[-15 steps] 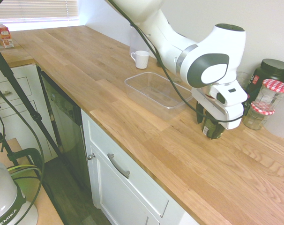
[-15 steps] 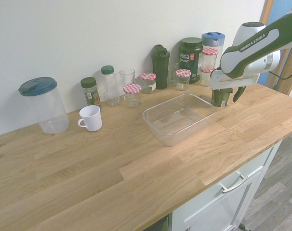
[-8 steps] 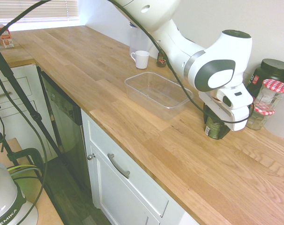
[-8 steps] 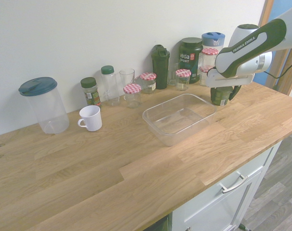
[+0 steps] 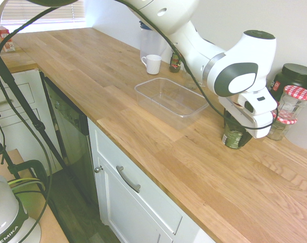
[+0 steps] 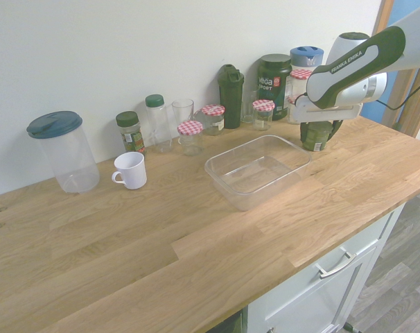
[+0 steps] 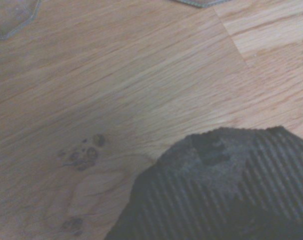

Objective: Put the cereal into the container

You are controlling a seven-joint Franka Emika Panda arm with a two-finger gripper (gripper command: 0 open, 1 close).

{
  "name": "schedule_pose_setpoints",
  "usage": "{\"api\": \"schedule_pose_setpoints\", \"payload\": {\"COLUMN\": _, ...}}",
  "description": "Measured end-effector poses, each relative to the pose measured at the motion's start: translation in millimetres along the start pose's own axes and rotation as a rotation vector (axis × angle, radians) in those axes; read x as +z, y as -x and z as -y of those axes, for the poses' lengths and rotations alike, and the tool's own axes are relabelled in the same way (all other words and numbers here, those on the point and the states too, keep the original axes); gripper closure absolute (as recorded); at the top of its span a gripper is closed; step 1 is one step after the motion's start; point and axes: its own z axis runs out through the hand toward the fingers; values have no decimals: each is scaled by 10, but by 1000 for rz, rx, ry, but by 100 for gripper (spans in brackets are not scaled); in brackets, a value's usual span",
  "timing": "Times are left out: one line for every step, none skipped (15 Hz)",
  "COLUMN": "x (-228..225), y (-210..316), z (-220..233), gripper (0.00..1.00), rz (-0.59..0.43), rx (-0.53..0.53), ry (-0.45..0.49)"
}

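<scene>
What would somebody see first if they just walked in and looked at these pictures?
Probably the big white robot arm, reaching down over a small dark-green tub on the wooden counter. Next might be the wide clear plastic container, open and bare in the middle of the counter. Then the red-and-white checked lids on the glass jars by the wall, and a white mug near them.

Wooden countertop (image 6: pixel 161 257) with mug (image 6: pixel 130 171), jars (image 6: pixel 190 139), container (image 6: pixel 257 170)
</scene>
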Motion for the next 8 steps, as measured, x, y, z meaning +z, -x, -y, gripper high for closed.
{"api": "schedule_pose_setpoints", "payload": {"x": -10, "y": -7, "z": 7, "gripper": 100, "rz": -2, "rx": 0, "ry": -2}}
{"api": "schedule_pose_setpoints", "payload": {"x": -44, "y": -18, "z": 30, "gripper": 100, "rz": -5, "rx": -1, "ry": -7}}
{"api": "schedule_pose_setpoints", "payload": {"x": -116, "y": -30, "z": 78, "gripper": 100, "rz": -10, "rx": -3, "ry": -16}}
{"api": "schedule_pose_setpoints", "payload": {"x": -216, "y": -10, "z": 144, "gripper": 100, "rz": -14, "rx": -9, "ry": -29}}
{"api": "schedule_pose_setpoints", "payload": {"x": -364, "y": 50, "z": 235, "gripper": 100, "rz": -18, "rx": -20, "ry": -44}}
{"api": "schedule_pose_setpoints", "payload": {"x": -568, "y": 163, "z": 360, "gripper": 100, "rz": -20, "rx": -32, "ry": -59}}
{"api": "schedule_pose_setpoints", "payload": {"x": -813, "y": 335, "z": 499, "gripper": 100, "rz": -27, "rx": -47, "ry": -75}}
{"api": "schedule_pose_setpoints", "payload": {"x": -1057, "y": 547, "z": 629, "gripper": 100, "rz": -39, "rx": -67, "ry": -90}}
